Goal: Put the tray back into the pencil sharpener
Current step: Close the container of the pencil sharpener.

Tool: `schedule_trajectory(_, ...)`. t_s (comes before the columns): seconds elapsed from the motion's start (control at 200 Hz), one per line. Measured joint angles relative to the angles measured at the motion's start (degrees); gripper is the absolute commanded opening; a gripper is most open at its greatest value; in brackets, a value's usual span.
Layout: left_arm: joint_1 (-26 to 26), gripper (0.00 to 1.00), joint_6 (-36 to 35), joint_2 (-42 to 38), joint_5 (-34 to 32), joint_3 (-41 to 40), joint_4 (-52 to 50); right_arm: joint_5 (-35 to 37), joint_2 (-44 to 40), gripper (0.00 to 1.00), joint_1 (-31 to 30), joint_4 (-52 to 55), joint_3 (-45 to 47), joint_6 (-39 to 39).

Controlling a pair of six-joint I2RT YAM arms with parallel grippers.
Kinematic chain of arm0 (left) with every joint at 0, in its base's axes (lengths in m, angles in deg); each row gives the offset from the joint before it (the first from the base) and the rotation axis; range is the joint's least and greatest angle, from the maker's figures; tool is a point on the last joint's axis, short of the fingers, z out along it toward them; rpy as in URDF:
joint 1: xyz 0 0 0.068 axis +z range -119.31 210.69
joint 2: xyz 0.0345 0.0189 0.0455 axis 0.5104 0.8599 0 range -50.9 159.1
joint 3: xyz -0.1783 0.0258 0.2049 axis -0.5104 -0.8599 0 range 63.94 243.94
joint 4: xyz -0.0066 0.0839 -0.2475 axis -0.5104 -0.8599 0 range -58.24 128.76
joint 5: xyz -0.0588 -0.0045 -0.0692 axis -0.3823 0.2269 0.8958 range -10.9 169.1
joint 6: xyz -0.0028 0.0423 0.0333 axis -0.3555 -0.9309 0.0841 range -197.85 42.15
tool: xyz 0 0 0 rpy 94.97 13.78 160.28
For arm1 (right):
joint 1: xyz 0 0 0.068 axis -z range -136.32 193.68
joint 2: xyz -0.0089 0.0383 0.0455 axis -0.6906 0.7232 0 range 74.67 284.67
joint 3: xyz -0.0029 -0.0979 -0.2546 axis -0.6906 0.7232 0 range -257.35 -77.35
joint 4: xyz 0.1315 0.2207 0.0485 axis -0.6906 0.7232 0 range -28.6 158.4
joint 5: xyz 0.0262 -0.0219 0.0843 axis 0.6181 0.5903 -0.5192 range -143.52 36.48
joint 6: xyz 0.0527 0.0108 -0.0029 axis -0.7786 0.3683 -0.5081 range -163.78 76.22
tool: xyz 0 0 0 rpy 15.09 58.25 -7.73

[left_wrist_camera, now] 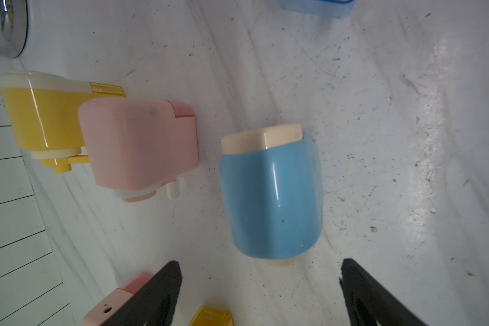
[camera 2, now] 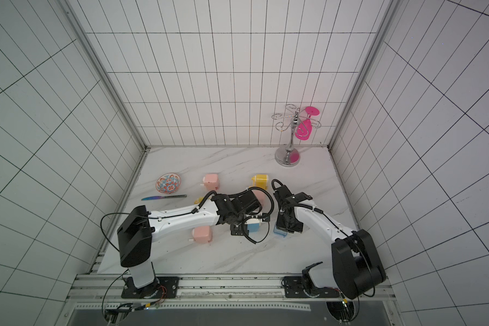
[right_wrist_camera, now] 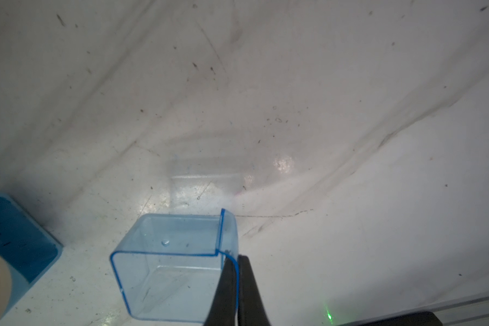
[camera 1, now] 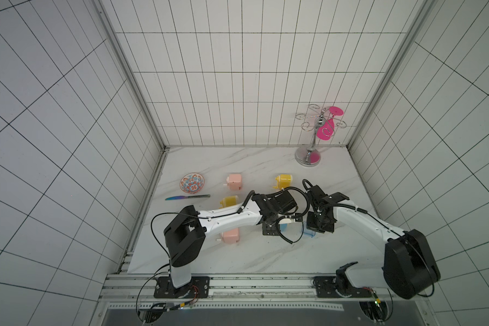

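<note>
The blue pencil sharpener (left_wrist_camera: 268,194) with a cream end cap lies on the marble table, just beyond my left gripper (left_wrist_camera: 260,271). That gripper is open, its black fingers wide apart with nothing between them. In both top views the sharpener (camera 2: 253,225) peeks out from under the left wrist. The clear blue tray (right_wrist_camera: 175,268) is held just above the table a short way from the sharpener (right_wrist_camera: 14,240), its open side up. My right gripper (right_wrist_camera: 237,262) is shut on one side wall of the tray. In a top view the tray (camera 1: 308,232) sits beside the right wrist.
Three pink sharpeners (camera 1: 233,181) (camera 1: 230,235) and two yellow ones (camera 1: 284,180) (camera 1: 228,201) stand around the left arm. A patterned plate (camera 1: 192,183) and a knife (camera 1: 187,197) lie at the left. A chrome glass stand (camera 1: 308,158) holding a pink glass (camera 1: 326,127) is at the back right.
</note>
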Motion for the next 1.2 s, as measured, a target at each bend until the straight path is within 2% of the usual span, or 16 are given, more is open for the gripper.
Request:
schedule_trajectory(0.18,0.07,0.81,-1.14,1.42,0.52,2.73,1.18,-1.66,-0.22,0.00,1.53,-0.04,0.00,0.92)
schedule_trajectory(0.485,0.76,0.76,-0.20,7.23,6.54,4.85,1.27,-4.96,-2.43,0.01,3.87,-0.24,0.00,2.54)
schedule_trajectory(0.69,1.92,0.63,0.61,9.73,9.31,6.29,0.50,-6.54,-2.69,0.01,4.24,-0.35,0.00,3.28)
schedule_trajectory(0.845,2.71,0.57,0.92,9.75,11.26,6.84,-0.48,-7.37,-2.67,0.00,4.24,-0.79,0.00,3.82)
schedule_trajectory(1.199,3.17,0.56,0.92,9.75,13.62,6.88,-0.76,-11.23,-0.55,0.00,4.22,-2.95,0.00,5.68)
